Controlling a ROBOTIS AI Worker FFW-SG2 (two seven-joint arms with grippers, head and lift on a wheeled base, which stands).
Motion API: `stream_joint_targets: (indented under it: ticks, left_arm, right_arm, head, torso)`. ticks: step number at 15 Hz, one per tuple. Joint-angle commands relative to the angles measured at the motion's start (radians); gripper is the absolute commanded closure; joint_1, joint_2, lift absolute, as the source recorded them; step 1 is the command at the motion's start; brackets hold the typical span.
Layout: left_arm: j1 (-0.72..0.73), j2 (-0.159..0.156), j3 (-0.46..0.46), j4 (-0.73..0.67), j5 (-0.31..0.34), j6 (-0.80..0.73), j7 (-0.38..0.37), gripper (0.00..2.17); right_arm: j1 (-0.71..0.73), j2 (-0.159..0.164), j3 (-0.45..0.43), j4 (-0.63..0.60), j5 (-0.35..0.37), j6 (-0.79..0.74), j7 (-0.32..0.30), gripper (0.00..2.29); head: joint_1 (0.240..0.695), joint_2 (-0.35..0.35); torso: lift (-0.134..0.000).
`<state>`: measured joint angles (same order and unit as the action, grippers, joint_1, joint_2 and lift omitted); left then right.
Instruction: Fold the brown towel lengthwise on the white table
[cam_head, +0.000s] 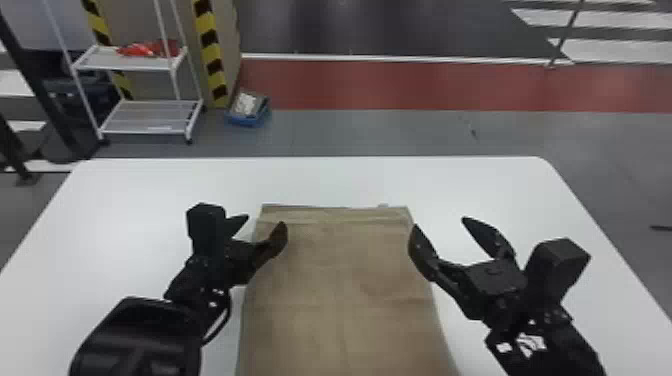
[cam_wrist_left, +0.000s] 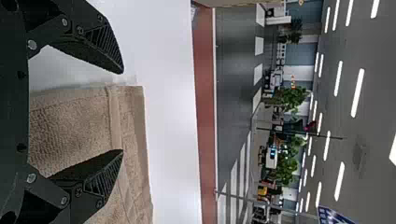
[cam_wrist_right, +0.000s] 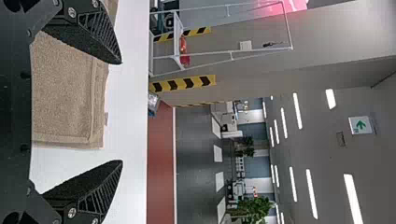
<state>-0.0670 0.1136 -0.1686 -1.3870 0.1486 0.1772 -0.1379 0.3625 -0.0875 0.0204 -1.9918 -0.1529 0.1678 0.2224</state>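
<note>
"Saw the brown towel (cam_head: 345, 280) where?"

"Found it flat on the white table (cam_head: 125, 200), spanning from the middle of the frame down to the bottom edge. Widened toward the bottom, and carried a raised band near its far edge. Noticed a small tab (cam_wrist_right: 106, 119) at that edge too, in the right wrist view."

"And made out what of the left gripper (cam_head: 264, 222)?"

"Spotted it left of centre, at the towel's far left corner — jaws spread well apart. Had one finger above the cloth and the other out past the side edge, over bare table. Pinched nothing between them. Saw the same wide gap in the left wrist view, with the towel's side edge between the fingers. Could not tell about light contact with the cloth."

"Got what from the right gripper (cam_head: 441, 224)?"

"Hung right of centre, by the far right corner, also empty and opened wide. Showed one fingertip at the towel's side edge and the other well out over the table. Could not tell about touching there either."

"Looked farther back?"

"Caught a white rack (cam_head: 150, 117) at upper left, with something red (cam_head: 137, 49) on its upper shelf — and just beside the rack, a blue tray (cam_head: 245, 120) on the floor."
</note>
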Motion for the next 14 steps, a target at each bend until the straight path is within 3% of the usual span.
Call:
stream_joint_targets:
  ticks: [1, 3, 5, 7, 8, 9, 10, 12, 13, 14]
  left_arm:
    - [-0.008, 0.000, 0.000, 0.020, -0.009, -0.006, 0.003, 0.33]
    - [-0.008, 0.000, -0.002, 0.023, -0.014, -0.006, 0.003, 0.34]
    - [-0.008, 0.000, -0.002, 0.028, -0.017, -0.009, 0.004, 0.58]
    - [0.000, 0.000, -0.002, 0.026, -0.023, -0.009, 0.001, 0.65]
    - [0.003, 0.000, -0.006, 0.026, -0.049, -0.012, 0.004, 1.07]
    - [0.004, -0.002, -0.006, 0.028, -0.063, -0.015, 0.008, 1.35]
    - [0.007, -0.002, -0.005, 0.026, -0.061, -0.015, 0.008, 1.50]
    - [0.013, -0.002, -0.002, 0.023, -0.061, -0.018, 0.008, 1.53]
    - [0.019, -0.002, 0.001, 0.019, -0.061, -0.021, 0.012, 1.78]
    - [0.026, 0.000, 0.004, 0.011, -0.060, -0.021, 0.012, 1.78]
  right_arm:
    - [-0.005, -0.005, 0.007, 0.005, 0.000, -0.006, 0.000, 0.13]
    - [-0.007, -0.006, 0.009, 0.005, -0.007, -0.006, 0.000, 0.13]
    - [-0.007, -0.008, 0.010, 0.005, -0.008, -0.006, 0.000, 0.13]
    - [-0.007, -0.008, 0.012, 0.004, -0.016, -0.006, -0.001, 0.13]
    - [-0.008, -0.008, 0.015, 0.004, -0.017, -0.006, -0.001, 0.13]
    - [-0.008, -0.008, 0.019, 0.002, -0.017, -0.006, -0.001, 0.13]
    - [-0.005, -0.008, 0.019, 0.001, -0.017, -0.006, -0.001, 0.13]
    - [0.001, -0.008, 0.018, -0.002, -0.017, -0.018, -0.001, 0.13]
    - [0.006, -0.008, 0.018, -0.009, -0.017, -0.018, -0.003, 0.13]
    - [0.010, -0.008, 0.018, -0.016, -0.017, -0.018, -0.003, 0.13]
  head:
    - [0.695, -0.027]
    - [0.695, -0.019]
    - [0.695, -0.017]
    - [0.695, -0.015]
    - [0.695, -0.015]
    - [0.695, -0.015]
    - [0.695, -0.015]
    - [0.695, -0.010]
    - [0.695, -0.010]
    - [0.695, -0.010]
  torso:
    - [-0.113]
    - [-0.113]
    - [-0.113]
    - [-0.113]
    - [-0.113]
    - [-0.113]
    - [-0.113]
    - [-0.113]
    - [-0.113]
    - [-0.113]
